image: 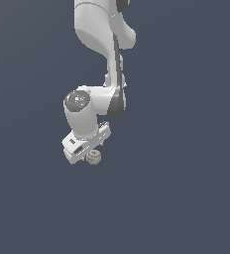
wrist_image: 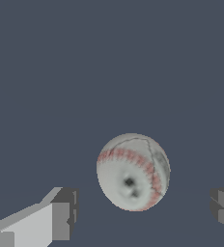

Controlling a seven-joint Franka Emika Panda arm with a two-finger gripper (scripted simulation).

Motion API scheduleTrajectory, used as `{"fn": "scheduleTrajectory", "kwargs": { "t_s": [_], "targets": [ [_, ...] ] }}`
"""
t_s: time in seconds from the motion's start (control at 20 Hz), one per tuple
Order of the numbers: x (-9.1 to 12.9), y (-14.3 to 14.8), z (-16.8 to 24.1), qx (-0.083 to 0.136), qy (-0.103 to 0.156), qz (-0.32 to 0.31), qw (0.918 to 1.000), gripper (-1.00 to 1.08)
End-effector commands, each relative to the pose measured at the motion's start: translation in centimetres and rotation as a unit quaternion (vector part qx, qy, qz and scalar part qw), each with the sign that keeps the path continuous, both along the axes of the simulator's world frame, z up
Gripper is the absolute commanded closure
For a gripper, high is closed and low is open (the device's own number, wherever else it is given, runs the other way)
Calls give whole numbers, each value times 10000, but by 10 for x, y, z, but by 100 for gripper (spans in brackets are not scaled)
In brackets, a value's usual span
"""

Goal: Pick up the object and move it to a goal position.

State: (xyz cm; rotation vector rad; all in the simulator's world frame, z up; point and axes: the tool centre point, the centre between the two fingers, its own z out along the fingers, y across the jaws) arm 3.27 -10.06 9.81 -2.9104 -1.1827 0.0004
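Now the ball lies untouched between the wide-spread gripper fingers.

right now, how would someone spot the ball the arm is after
Follow the white robot arm down to its gripper. Between the open fingers sits a small off-white baseball with red stitching, the only loose object against the plain dark grey background.

No readable text in either view.

The ball carries only red stitching and dark smudges, no letters or numbers; the arm's white casing shows no legible label, brand or sign.
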Motion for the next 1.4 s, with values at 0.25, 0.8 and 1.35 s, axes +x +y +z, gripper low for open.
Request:
{"fn": "scheduleTrajectory", "kwargs": {
  "t_s": [0.25,0.8,1.35],
  "targets": [
    [0,0,-11,0,0,4,10000,-92],
    [0,0,-50,0,-1,23,10000,-92],
    [0,0,-50,0,-1,23,10000,108]
  ]
}}
